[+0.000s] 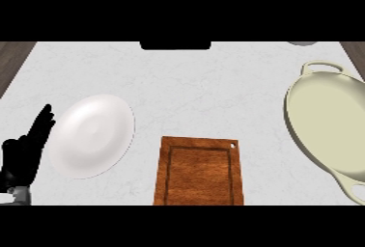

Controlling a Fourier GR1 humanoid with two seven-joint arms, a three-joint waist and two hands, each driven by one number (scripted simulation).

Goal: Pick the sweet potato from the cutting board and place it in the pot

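— Where is our pot (pixel 328 120)?
— Counter's (pixel 214 82) right edge; cream, oval, two-handled; cutting board (pixel 198 173) at the near edge; our left hand (pixel 21 154) rests released at the left edge; the sweet potato we cannot find.

A pale grey counter top (pixel 214 82), faintly marbled, fills nearly the whole view under soft, even light. Past its far left and right corners shows dark brown wood planking (pixel 13 58) — floor or panelling, it is hard to tell. A flat black block (pixel 175 45) sits at the middle of the far edge.
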